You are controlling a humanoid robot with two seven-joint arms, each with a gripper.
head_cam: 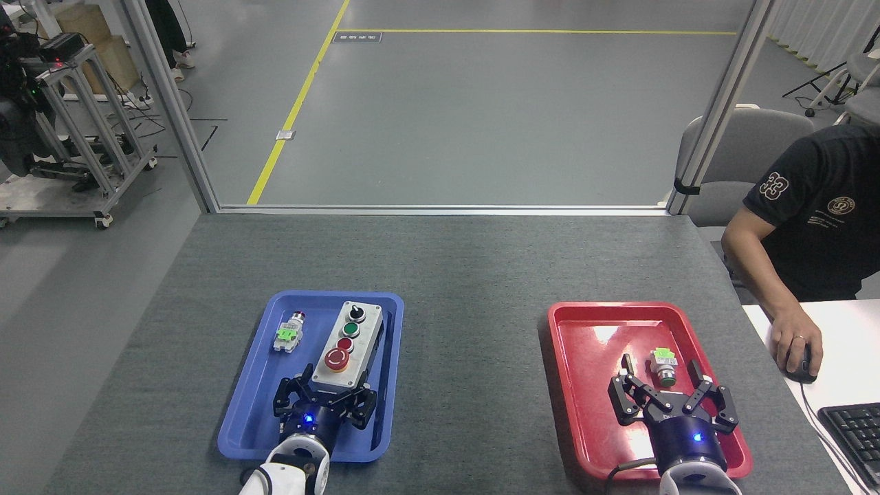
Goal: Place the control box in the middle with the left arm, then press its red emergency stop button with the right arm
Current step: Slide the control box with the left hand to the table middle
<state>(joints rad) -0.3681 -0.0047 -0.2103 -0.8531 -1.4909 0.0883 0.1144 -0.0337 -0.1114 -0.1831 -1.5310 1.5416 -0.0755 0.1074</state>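
Jaws, left gripper [324, 399]: closed against the near end of the control box, black fingers [287, 393] flanking its base. Jaws, right gripper [672, 399]: spread apart, holding nothing, poised over the red tray.

Control box [347, 344]: oblong, light-grey face on a black base, lying in the right half of the blue plastic tray [254, 412]. Long axis runs near to far, tilted slightly right at the far end. Controls in a row from far to near: black knob, green button, small red button, then the red emergency stop button [337, 358], a raised round mushroom cap nearest the left gripper.

Blue tray also holds a small switch part with a green tab [289, 332], left of the box and apart from it.

Red plastic tray [584, 412]: right side of the bench, holding a second green-tabbed switch part [664, 364] just beyond the right gripper.

Grey felt-covered bench [474, 289]: broad bare strip between the two trays; bare ground beyond both to the far edge.
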